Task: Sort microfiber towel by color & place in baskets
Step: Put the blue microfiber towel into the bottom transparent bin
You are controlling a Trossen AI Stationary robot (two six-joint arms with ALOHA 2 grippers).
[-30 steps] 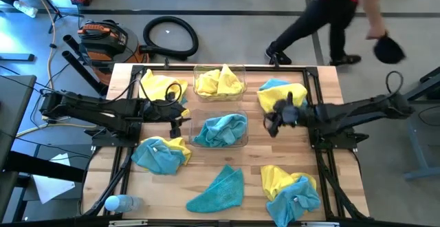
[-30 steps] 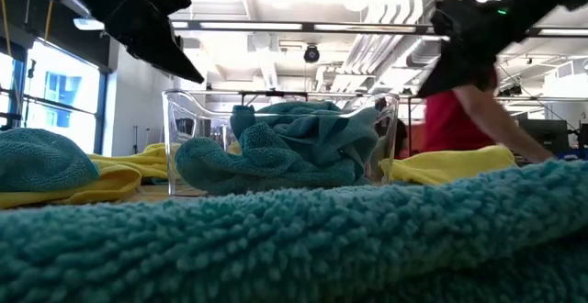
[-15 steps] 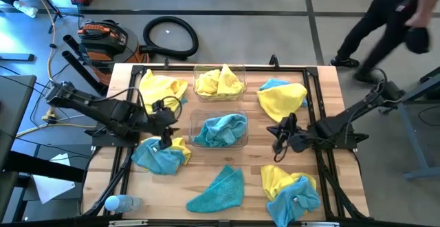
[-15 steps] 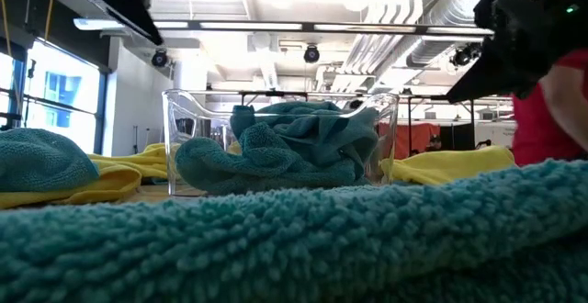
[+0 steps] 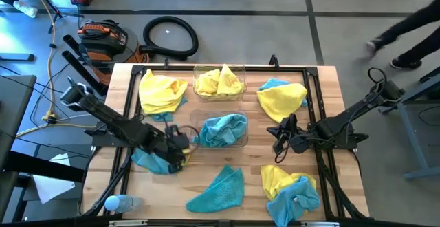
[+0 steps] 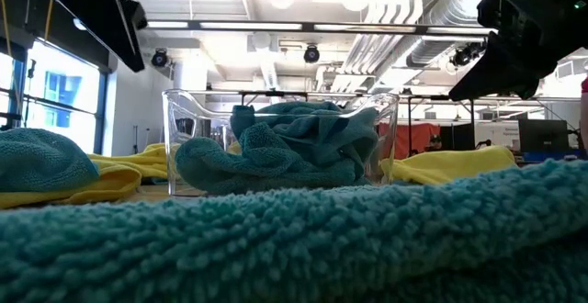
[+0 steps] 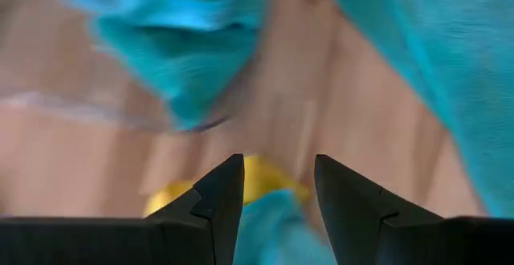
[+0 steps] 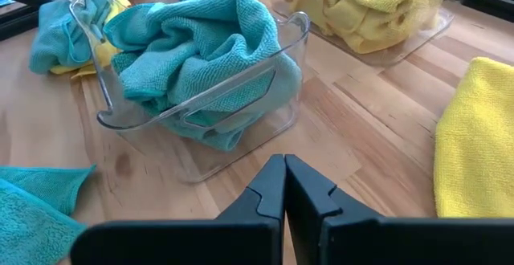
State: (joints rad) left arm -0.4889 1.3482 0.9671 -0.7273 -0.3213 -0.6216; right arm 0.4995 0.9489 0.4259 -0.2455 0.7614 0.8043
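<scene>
Left gripper (image 5: 180,151) over half-hidden blue-yellow towels (image 5: 152,159)

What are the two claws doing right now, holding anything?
Left gripper: open, empty, over the blue and yellow towel pile.
Right gripper: shut, empty, near the basket of blue towels.

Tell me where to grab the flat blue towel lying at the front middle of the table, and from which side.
Take the flat blue towel by its pointed upper corner near the blue-filled basket, coming straight down from above. It lies spread thin on the wood, so only a pinched corner or edge likely gives the pincer something to close on.
</scene>
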